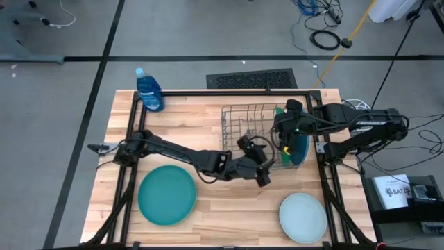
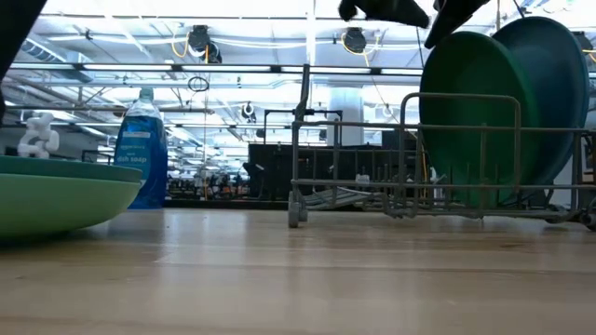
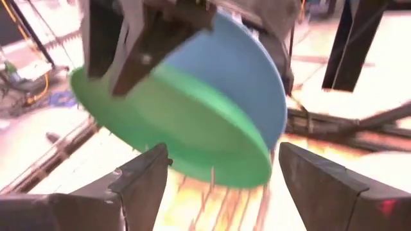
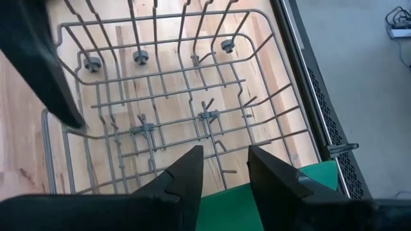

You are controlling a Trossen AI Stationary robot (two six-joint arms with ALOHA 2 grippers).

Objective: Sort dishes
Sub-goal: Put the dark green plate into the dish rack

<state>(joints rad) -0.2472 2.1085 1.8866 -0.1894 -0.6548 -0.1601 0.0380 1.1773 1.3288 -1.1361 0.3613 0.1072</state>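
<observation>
While my right gripper (image 4: 223, 168) is part open at the rim of the dark green plate (image 2: 470, 112), that plate stands upright in the wire rack (image 1: 251, 132), just in front of a blue plate (image 2: 549, 84). My left gripper (image 1: 263, 167) hangs beside the rack, fingers spread, holding nothing. Teal plate (image 1: 166, 194) and pale mint plate (image 1: 302, 217) lie flat on the table (image 1: 229, 215). Blue bottle (image 1: 149, 90) stands at the far corner.
</observation>
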